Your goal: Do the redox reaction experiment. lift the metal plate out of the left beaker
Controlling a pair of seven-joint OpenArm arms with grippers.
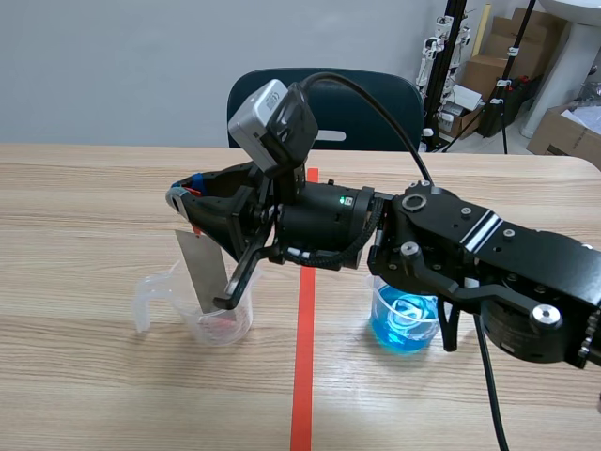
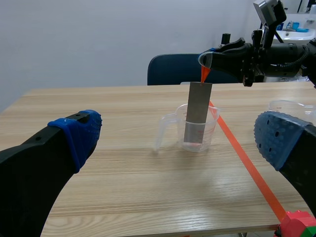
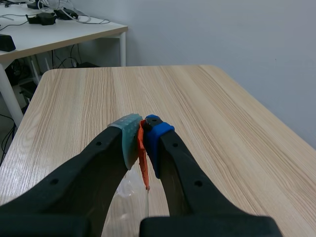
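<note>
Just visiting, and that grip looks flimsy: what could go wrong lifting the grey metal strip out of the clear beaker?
The right gripper pinches only a thin orange tab atop the flat grey metal plate, so it might slip or swing. The plate leans inside the clear plastic beaker; rising, it could catch the rim and tip it.

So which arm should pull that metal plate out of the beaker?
The right. Its gripper is shut on the orange tab atop the metal plate; the left gripper is open and well short of the beaker.
</note>
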